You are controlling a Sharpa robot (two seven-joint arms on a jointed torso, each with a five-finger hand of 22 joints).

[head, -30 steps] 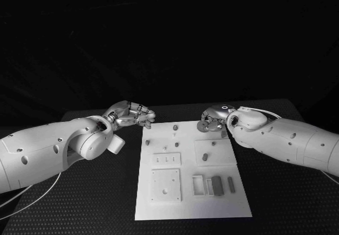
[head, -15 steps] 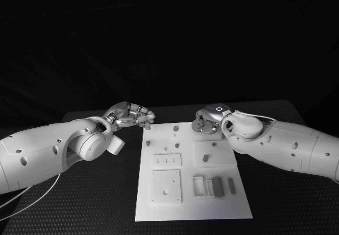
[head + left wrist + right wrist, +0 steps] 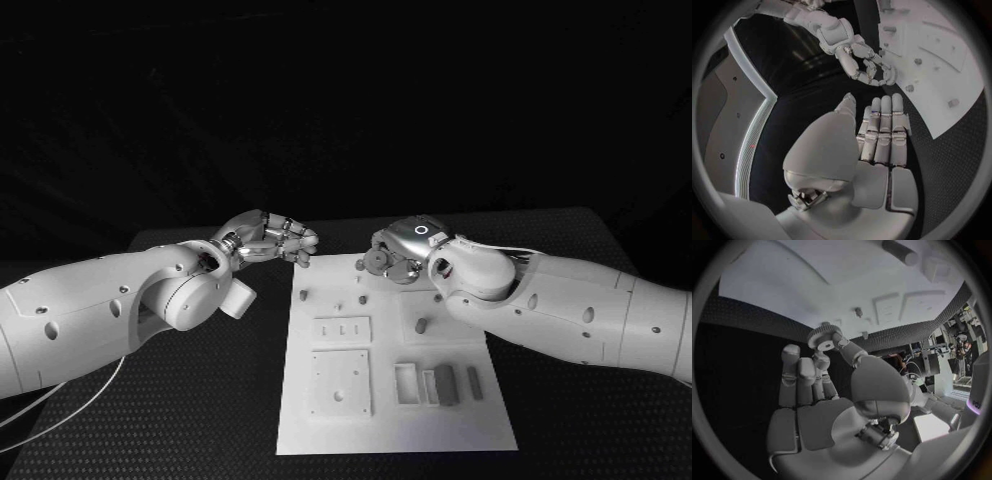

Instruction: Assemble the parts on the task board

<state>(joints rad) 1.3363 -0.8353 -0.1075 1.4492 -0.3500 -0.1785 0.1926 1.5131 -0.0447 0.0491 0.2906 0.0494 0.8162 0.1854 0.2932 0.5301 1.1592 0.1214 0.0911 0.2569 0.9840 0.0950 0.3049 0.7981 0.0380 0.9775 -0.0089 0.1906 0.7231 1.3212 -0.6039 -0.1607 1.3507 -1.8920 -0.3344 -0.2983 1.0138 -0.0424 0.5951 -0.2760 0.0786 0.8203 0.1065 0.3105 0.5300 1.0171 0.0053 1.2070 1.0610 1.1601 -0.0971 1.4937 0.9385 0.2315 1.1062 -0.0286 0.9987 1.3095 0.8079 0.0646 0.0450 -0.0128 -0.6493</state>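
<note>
Board point(image 3: 389, 400) lies mid-table with pegs point(image 3: 421, 325) standing at twelve o'clock; left hand point(image 3: 271, 237) waits beside it, fingers partly curled, empty; right hand point(image 3: 392, 256) pinches gear point(image 3: 822, 337) above, likely needing lowering onto a peg.

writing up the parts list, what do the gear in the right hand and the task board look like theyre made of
Gear: probably moulded or printed plastic, matte grey, with fine even teeth and no metallic glint. It is pinched by the right hand.
Task board: looks like rigid white plastic, matte, with flat raised blocks and no gloss. Neither material is certain.
</note>
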